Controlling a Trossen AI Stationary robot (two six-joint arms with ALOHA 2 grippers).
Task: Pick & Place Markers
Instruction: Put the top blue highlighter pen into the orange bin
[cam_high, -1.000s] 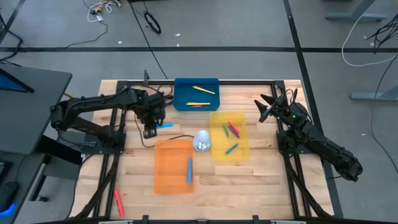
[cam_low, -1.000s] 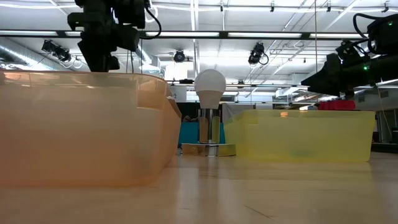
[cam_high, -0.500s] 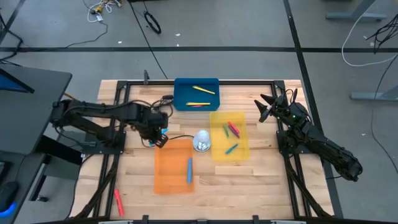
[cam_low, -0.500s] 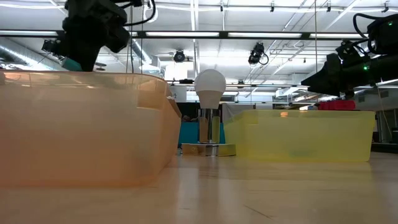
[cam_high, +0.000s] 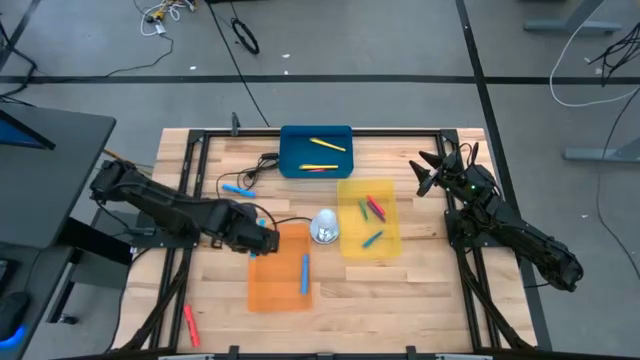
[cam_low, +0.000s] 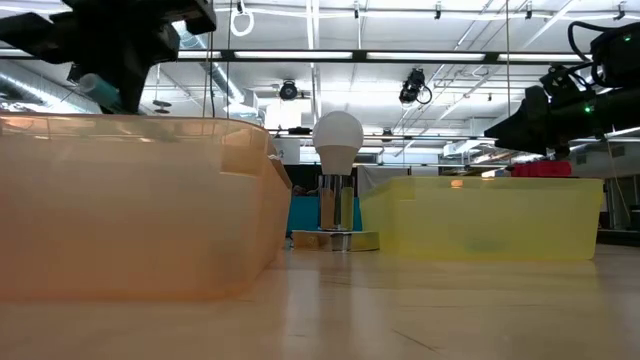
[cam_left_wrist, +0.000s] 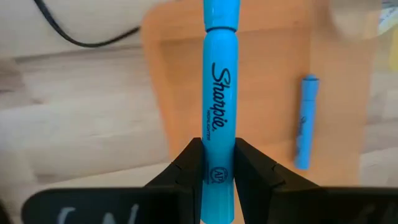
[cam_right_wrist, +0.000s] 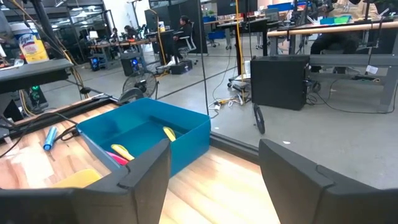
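My left gripper (cam_high: 259, 240) hangs over the left rim of the orange tray (cam_high: 272, 290), shut on a light blue marker (cam_left_wrist: 217, 93); the low view shows that marker (cam_low: 100, 92) above the tray wall. A second blue marker (cam_high: 304, 272) lies flat in the orange tray. More markers lie in the blue tray (cam_high: 316, 150) and the yellow tray (cam_high: 368, 218). One blue marker (cam_high: 234, 187) rests on the table at the far left. A red marker (cam_high: 189, 322) lies at the near left. My right gripper (cam_high: 425, 172) waits open at the far right. My left gripper pinches the light blue marker's barrel (cam_left_wrist: 217, 140) between its two fingers, on the part away from the capped end (cam_left_wrist: 221, 15). The fingers point steeply down and lie across the marker. The marker is lifted clear above the orange tray's left part.
A white bulb on a metal base (cam_high: 324, 226) stands between the orange and yellow trays. A black cable (cam_high: 290, 218) runs across the table beside the left gripper. Bare wood lies near the table's front edge (cam_high: 400, 300).
My left gripper has moved from beside the blue tray toward the table's near edge, to the orange tray's left rim. It has rolled about its own pointing line on the way. The light blue marker has travelled with it, still held and clear of the table.
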